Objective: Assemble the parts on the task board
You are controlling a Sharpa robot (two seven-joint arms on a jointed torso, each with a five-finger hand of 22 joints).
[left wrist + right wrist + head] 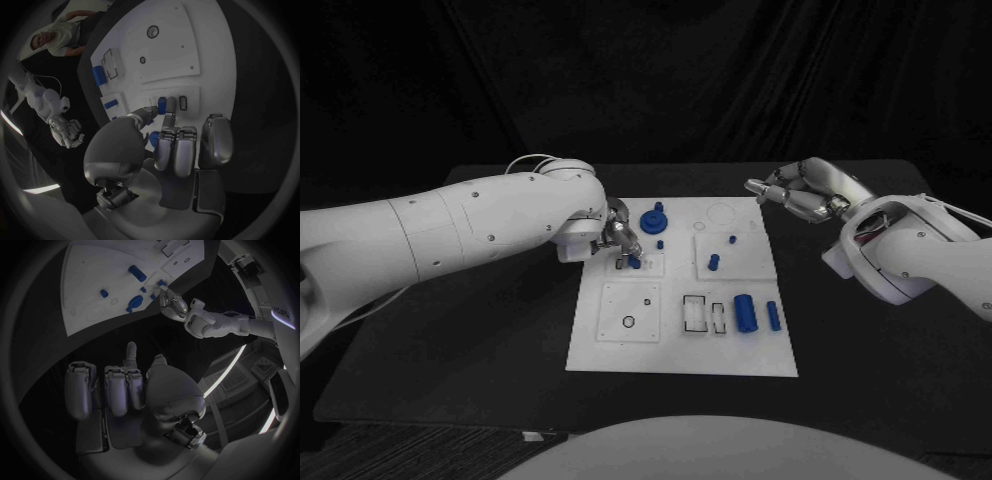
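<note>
Two robot hands are in your view: the left robot hand (620, 238) pinches a small blue part (162, 105) at the task board (625, 345), while the right robot hand (798, 192) hangs over the counter (877, 340) beside it, fingers curled, holding nothing.

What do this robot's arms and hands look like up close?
Both arms are smooth white shells, rounded at the joints, with thin cables looping out near the wrists. The left hand and right hand are silver metal, with segmented fingers, dark pads and a rounded palm housing.
</note>
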